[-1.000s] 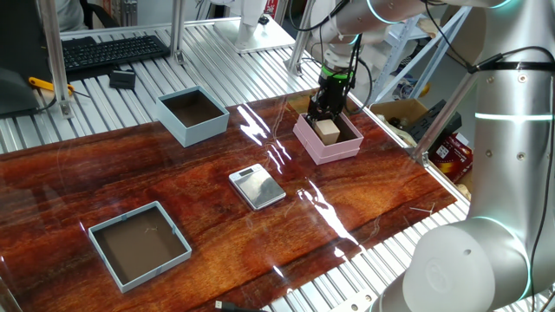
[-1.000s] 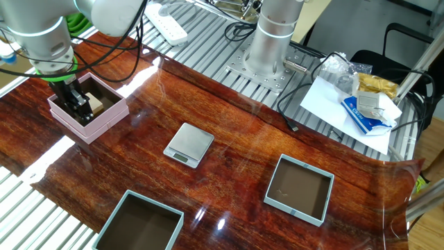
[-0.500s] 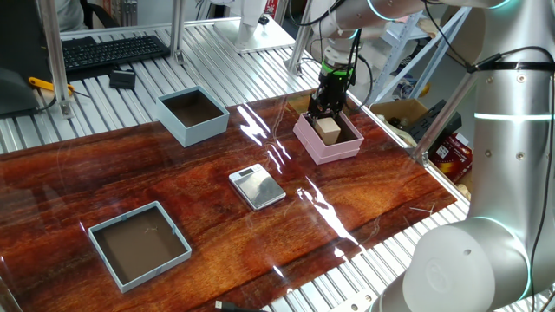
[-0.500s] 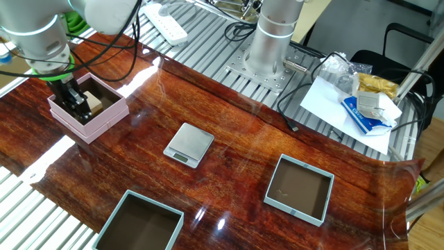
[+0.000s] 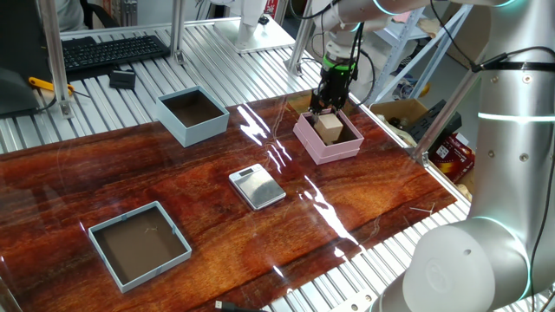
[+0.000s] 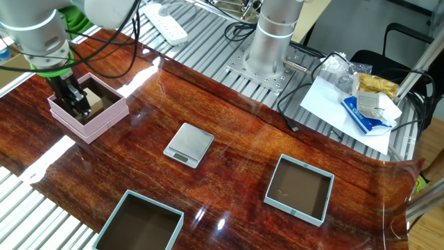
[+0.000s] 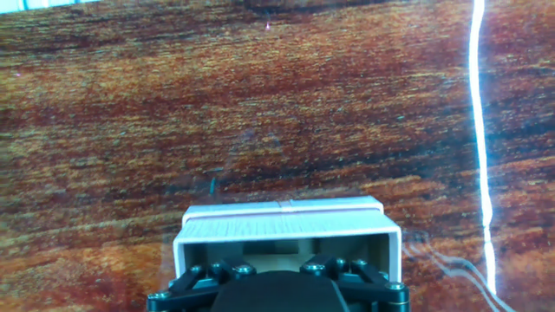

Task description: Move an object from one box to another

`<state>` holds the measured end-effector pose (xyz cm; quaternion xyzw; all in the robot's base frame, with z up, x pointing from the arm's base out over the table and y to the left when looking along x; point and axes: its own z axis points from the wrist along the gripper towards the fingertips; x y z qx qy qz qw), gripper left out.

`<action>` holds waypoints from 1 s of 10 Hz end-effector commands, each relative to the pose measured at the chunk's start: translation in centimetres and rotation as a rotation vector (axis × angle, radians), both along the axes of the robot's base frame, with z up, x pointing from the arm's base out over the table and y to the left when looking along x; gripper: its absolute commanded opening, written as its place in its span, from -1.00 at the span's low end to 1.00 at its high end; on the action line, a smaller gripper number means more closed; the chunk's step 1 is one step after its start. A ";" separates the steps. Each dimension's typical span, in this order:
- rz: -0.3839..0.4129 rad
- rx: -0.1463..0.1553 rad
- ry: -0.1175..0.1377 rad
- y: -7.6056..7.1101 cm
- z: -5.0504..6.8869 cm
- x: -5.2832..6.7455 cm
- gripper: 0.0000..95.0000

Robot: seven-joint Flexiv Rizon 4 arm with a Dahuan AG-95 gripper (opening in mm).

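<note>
Claw points straight down over pink box, jaws either side of the tan wooden cube; looks like it's pinching the cube, tho can't tell for sure. Cube sits at about rim level of the box. Step, I'd say: lift-out. Next: clear the rim, carry across to tall light blue box, w/o clipping the silver scale.

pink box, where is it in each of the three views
One fixed view: pink box upper right of centre, under the gripper.
Other fixed view: pink box at the left edge, upper part.
Hand view: pink box bottom centre, partly behind the gripper.
Shared landmark: the cube inside it.
</note>
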<state>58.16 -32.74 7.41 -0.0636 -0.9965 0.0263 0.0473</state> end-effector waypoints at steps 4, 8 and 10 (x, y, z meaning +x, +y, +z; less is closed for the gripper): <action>0.004 0.003 0.004 0.0 1.6 -0.2 -1.00; 0.014 0.022 0.008 0.0 3.3 -0.6 -1.00; 0.019 0.028 0.008 -0.2 4.2 -0.8 -1.00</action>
